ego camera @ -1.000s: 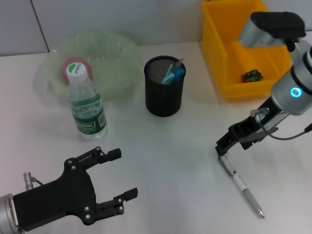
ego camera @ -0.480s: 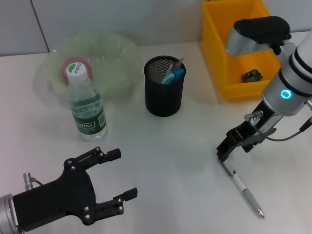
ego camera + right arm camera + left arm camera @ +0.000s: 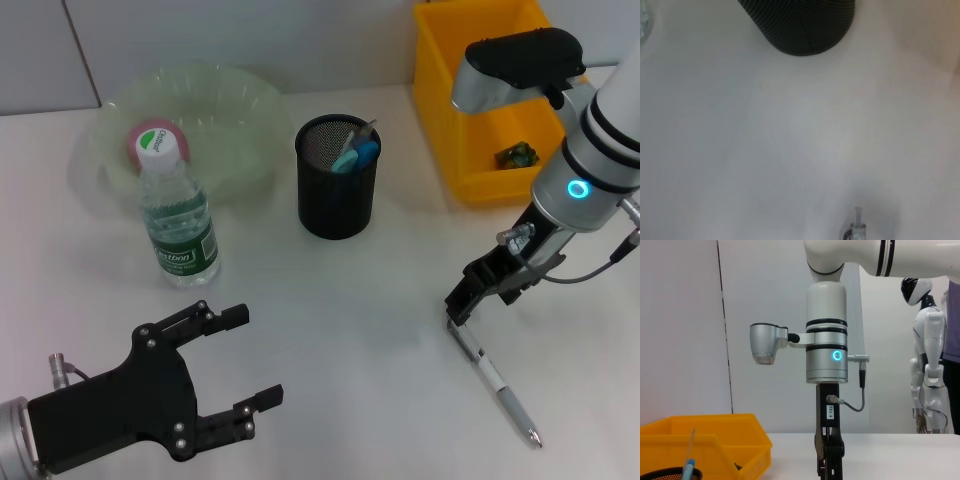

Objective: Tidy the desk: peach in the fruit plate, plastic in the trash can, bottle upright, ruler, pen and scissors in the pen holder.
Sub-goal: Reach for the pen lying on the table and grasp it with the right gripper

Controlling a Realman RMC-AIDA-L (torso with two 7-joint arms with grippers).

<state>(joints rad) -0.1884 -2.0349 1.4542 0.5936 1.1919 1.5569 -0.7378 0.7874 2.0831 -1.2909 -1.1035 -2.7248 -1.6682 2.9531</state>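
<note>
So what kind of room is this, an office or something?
Probably a robotics lab staged as a desk: a plain white table with a mesh pen holder and yellow bin, and a white humanoid robot standing behind.
</note>
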